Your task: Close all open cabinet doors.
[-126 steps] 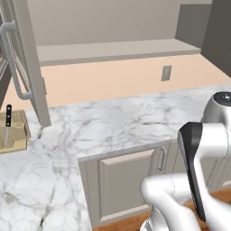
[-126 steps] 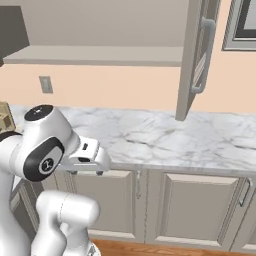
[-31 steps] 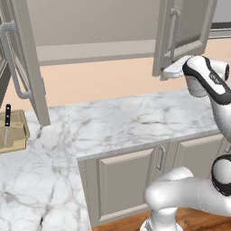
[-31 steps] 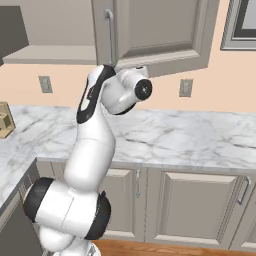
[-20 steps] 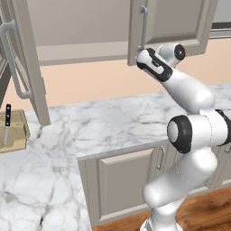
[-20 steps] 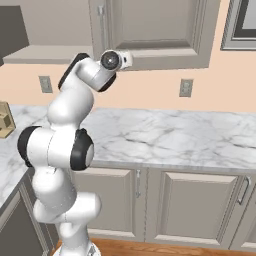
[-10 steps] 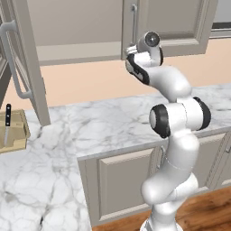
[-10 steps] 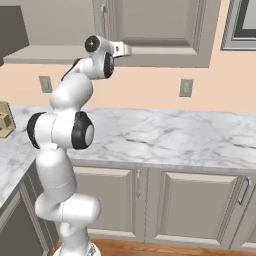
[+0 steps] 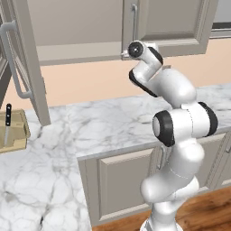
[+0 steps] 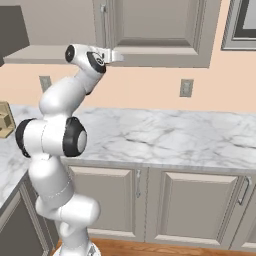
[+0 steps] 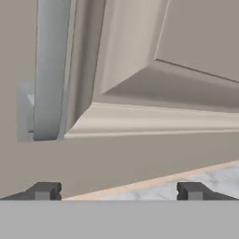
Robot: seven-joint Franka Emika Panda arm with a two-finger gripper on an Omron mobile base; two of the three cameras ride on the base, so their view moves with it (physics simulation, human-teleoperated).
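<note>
Your claw (image 11: 119, 189) stands wide open and holds nothing: in the hand view its two dark fingertips (image 11: 44, 190) sit far apart at the bottom, with only air and the lower edge of a cabinet door (image 11: 154, 84) between and above them. You cannot tell from the pictures whether the tips touch that door; they look just short of it. In the left base view the claw (image 9: 124, 53) is raised to the bottom corner of the door (image 9: 173, 22) over the counter (image 9: 113, 122), just under the foot of the silver handle (image 9: 134, 20). In the right base view the claw (image 10: 118, 56) points at the same corner of that door (image 10: 160, 30), below its handle (image 10: 103, 25). That door lies flat against the cabinet front, facing out over the counter toward you; its long axis runs up and down, and its handle runs vertically along the edge nearest the claw. In the hand view the handle (image 11: 51, 70) shows as a grey bar rising to the left of the recessed panel. Well to the left of the counter door, in the left base view, you have a second door (image 9: 29, 58) swung out, edge-on to you, its long axis also vertical, with a bar handle (image 9: 13, 63) on its face. Below it on the counter sits a knife block (image 9: 11, 131).
</note>
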